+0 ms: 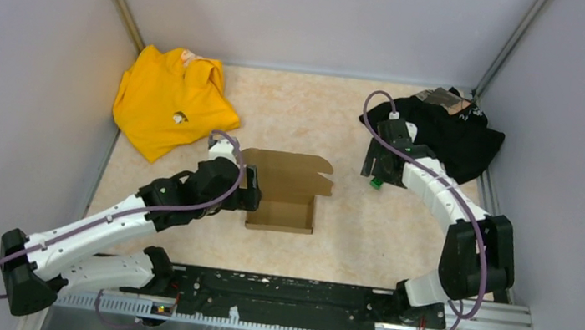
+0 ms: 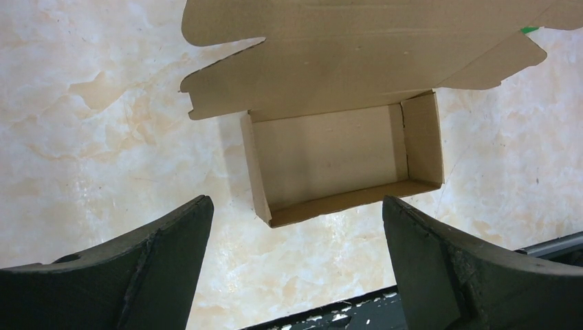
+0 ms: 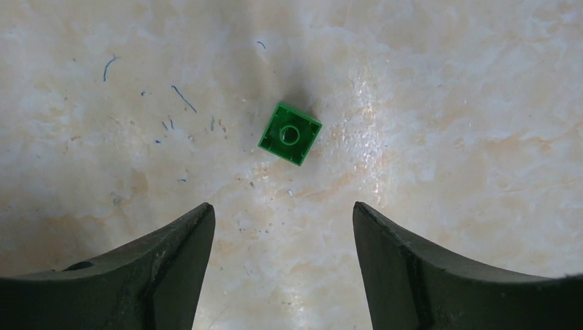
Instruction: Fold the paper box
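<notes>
- Running along the near edge of the table [image 1: 364, 241], the mounting rail [image 1: 289, 299] is carrying both arm bases; the right arm's elbow is covering part of its right end.
- From above, the left gripper [image 1: 251, 189] is showing its fingers over the carton's left edge, so contact with the carton is not readable there.
- In the left wrist view, the left gripper [image 2: 295, 206] is spreading its two dark fingers wide, with nothing clamped between them.
- The paper box [image 1: 284, 206] is lying near the middle of the table, just right of the left gripper.
- In the wrist view the paper box [image 2: 330, 151] is sitting ahead of the fingertips, its near wall showing in the gap between them and touching neither.
- Its tray is standing with all four walls up, and the interior is showing only bare cardboard.
- The lid panel and side flaps are lying open on the far side; the wrist frame's top edge is cutting them off.
- The right gripper [image 1: 375, 175] is hovering over the right of the table, well apart from the box.
- In its own view the right gripper [image 3: 282, 206] is holding its fingers apart, gripping nothing.
- A green cube [image 3: 290, 133] is lying upside down just beyond the tips; from above it is only a speck.
- A yellow garment [image 1: 171, 100] is lying crumpled at the far left.
- A black garment [image 1: 461, 135] is lying at the far right, partly hidden by the right arm, its print too small to read.
</notes>
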You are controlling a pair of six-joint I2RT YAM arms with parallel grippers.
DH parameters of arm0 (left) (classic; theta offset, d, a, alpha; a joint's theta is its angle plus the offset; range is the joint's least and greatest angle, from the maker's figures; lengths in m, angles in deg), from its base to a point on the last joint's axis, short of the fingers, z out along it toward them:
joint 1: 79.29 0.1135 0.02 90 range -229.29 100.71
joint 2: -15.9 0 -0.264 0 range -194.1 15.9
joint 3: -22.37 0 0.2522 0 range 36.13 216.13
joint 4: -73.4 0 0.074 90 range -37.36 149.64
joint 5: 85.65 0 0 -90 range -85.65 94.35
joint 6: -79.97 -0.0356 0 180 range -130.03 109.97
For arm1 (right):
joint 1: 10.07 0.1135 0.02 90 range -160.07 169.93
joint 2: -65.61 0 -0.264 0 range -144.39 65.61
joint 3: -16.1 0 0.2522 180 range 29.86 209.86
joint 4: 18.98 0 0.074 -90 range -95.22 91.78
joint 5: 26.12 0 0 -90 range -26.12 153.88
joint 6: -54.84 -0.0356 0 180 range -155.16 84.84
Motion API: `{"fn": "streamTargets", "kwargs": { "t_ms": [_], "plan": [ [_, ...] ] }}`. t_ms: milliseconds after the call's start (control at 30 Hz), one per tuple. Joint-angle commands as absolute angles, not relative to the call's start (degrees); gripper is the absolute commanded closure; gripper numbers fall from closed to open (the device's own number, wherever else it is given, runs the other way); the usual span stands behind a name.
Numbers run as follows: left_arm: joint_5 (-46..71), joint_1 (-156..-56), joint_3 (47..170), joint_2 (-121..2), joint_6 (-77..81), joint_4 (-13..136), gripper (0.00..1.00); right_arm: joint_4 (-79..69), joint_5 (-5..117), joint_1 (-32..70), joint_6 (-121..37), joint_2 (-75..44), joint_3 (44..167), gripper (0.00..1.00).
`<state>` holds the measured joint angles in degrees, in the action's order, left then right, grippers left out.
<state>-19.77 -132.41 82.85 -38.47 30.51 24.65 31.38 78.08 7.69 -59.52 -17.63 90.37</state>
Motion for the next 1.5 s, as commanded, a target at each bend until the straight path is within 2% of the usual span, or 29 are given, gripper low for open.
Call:
{"fn": "streamTargets", "kwargs": {
  "t_ms": [0,233,500,633,1300,1367,1467],
  "plan": [
    [-19.3,-132.2,82.15,-36.43,31.02,22.86,0.02,26.24,80.16,7.62,-64.22,-18.86,88.71,0.29],
    [-19.64,-132.2,81.76,-34.23,30.83,21.55,0.02,23.99,81.83,7.6,-68.48,-20.7,86.81,0.38],
    [-20.06,-132.2,81.57,-32.52,30.92,20.0,0.02,22.0,82.82,7.6,-72.13,-24.25,86.7,0.4],
    [-20.51,-132.2,81.36,-31.79,31.08,19.38,0.02,21.38,83.26,7.63,-73.14,-25.61,86.72,0.46],
    [-20.74,-132.2,81.34,-30.8,31.96,18.07,0.02,19.22,83.59,5.5,-72.73,-31.44,88.41,0.49],
    [-20.81,-132.2,81.48,-30.66,32.22,17.98,0.02,18.94,83.33,5.35,-72.3,-31.63,88.56,0.66],
    [-20.78,-132.2,81.81,-30.61,32.38,17.68,0.02,19.0,83.32,5.31,-71.56,-31.28,88.49,0.78]
  ]
}}
